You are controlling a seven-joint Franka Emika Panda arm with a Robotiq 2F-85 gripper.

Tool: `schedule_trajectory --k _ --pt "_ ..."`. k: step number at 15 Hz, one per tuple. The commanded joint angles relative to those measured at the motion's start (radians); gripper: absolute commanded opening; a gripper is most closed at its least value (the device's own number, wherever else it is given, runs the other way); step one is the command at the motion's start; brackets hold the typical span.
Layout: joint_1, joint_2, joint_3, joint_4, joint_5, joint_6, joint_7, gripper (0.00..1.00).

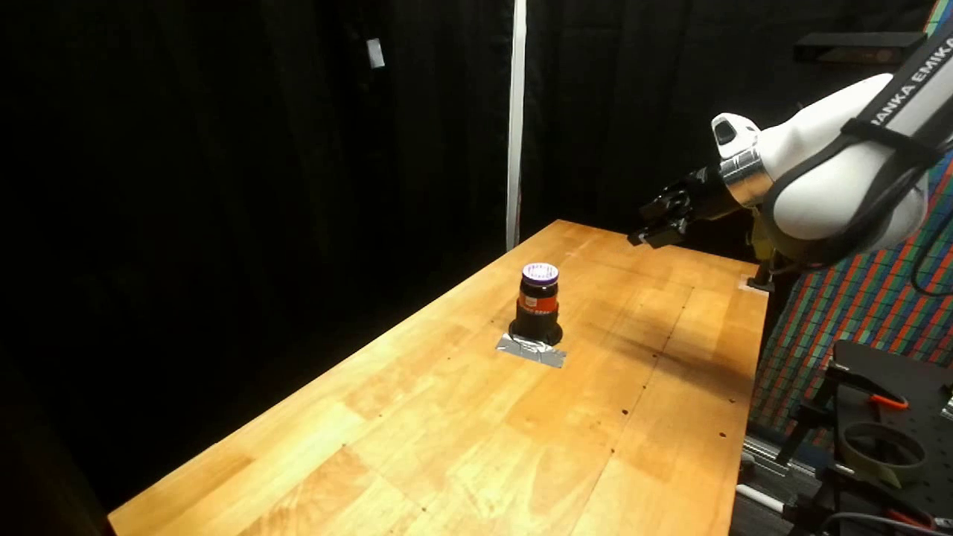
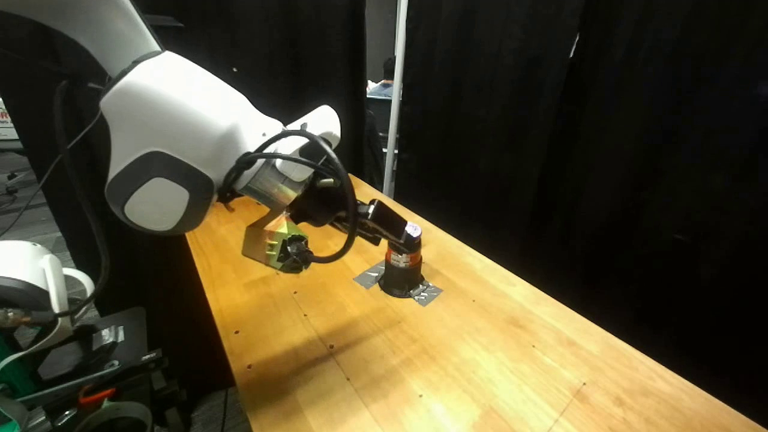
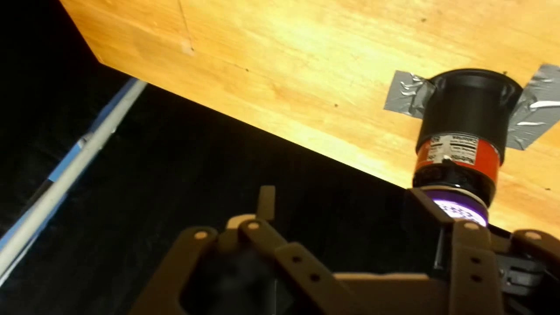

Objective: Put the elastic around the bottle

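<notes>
Wrist view: fingers (image 3: pixel 265 203) stood spread | bottle (image 3: pixel 456 173) sat beyond the right-hand one, off the gap, well apart | upright in a black cup (image 3: pixel 469 107) taped to the worktop (image 3: pixel 302 65) | elastic, I couldn't make out

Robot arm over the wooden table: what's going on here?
The robot arm has its gripper open above the table, apart from the bottle. The bottle stands upright in a black holder, which gray tape fixes to the table. The job is to put an elastic around the bottle, but I can't make out an elastic in any view, and nothing shows as grasped.
</notes>
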Motion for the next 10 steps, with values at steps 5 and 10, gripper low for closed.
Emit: schedule_trajectory --k 5,10 --pt "0.142 -0.055 -0.004 0.034 0.622 0.000 -0.458 1.00" --pt "0.210 -0.099 0.060 0.118 1.032 0.063 -0.720 1.00"
